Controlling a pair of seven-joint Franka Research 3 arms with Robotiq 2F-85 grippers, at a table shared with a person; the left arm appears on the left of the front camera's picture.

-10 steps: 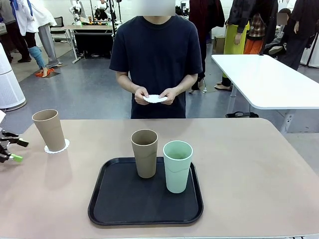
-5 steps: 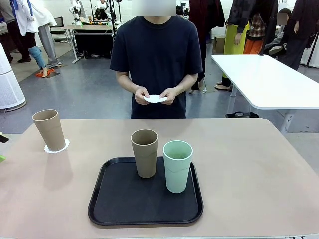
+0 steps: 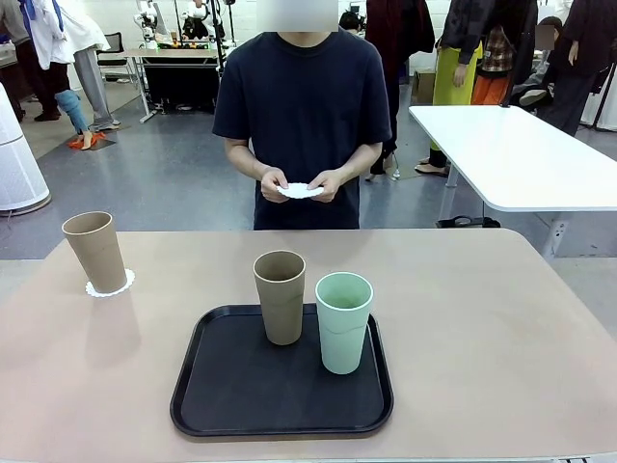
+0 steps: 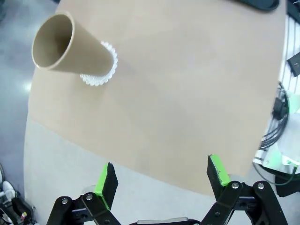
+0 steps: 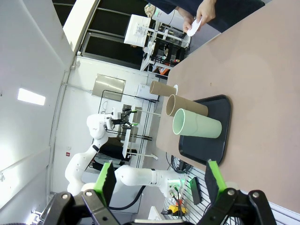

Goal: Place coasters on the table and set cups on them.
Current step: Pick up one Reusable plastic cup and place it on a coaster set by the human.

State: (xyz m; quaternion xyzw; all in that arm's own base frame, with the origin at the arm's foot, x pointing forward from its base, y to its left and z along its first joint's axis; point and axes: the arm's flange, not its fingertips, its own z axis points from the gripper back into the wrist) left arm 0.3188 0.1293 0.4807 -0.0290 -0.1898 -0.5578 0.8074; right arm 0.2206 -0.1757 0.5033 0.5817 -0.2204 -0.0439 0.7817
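Left gripper (image 4: 161,174), past the beige matte table's (image 3: 482,318) left edge, and right gripper (image 5: 158,177) gape empty — the upright tan-brown tumbler (image 3: 280,297) on the black tray (image 3: 222,395) stands left of the mint-green tumbler (image 3: 343,321), likely nearer the left arm.

We look across the table (image 3: 482,318) to a person (image 3: 301,106) standing at its far side. A tray (image 3: 241,395) lies on the table near our edge, about the middle. Two cups stand upright in the tray's far half: the first cup (image 3: 280,297) on the left, and the second cup (image 3: 343,322) just beside it on the right, slightly nearer to us. The third cup (image 3: 94,251) stands well apart at the table's left end, on a coaster (image 3: 123,284). The person holds another coaster (image 3: 301,191) before the body, beyond the far edge. The other table (image 3: 521,154) stands behind, to the right.
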